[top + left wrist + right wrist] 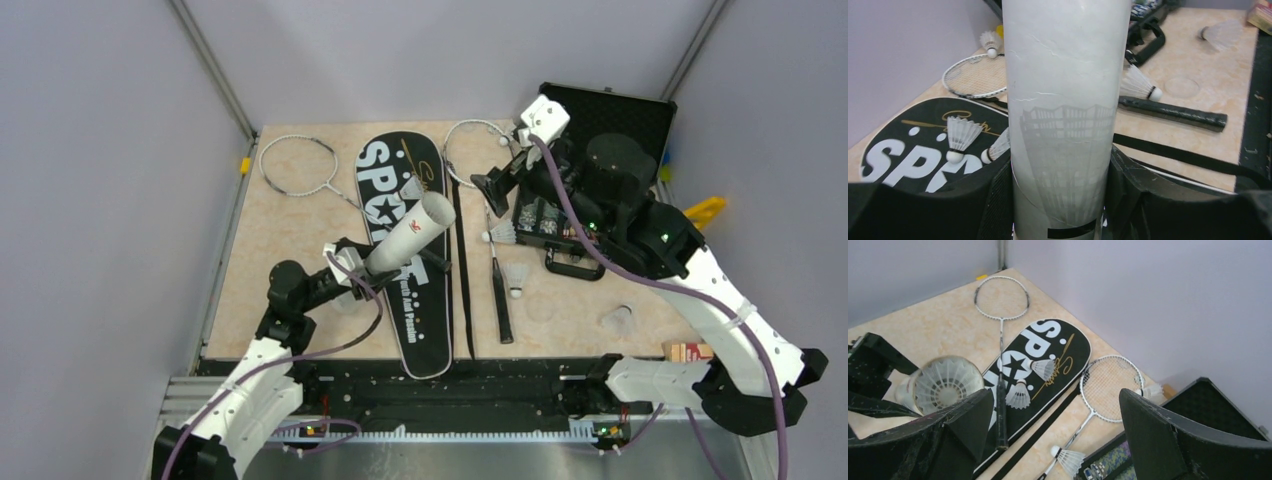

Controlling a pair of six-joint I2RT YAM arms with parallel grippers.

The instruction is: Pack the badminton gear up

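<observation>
Seen from above, your left gripper (355,268) clamps the lower end of the white tube (410,235), which tilts up over the black bag (425,330) lying flat mid-table. Your right gripper (497,185) hangs near the right-hand racket (470,150), beside the poker-chip case (600,110). In the left wrist view, the fingers (995,200) press on both sides of the tube (1065,100), and two shuttlecocks (960,137) rest on the bag (893,155) beyond. The tube looks light, smooth and thin-walled, likely to slip or dent, so hold it low and gently. From the right wrist, the right gripper (1055,395) hangs above the bag (1048,340), its jaws wide apart and holding nothing, and the tube's open mouth (943,382) shows feathers inside. The loose shuttlecocks look fragile, so take each by its cork base.
</observation>
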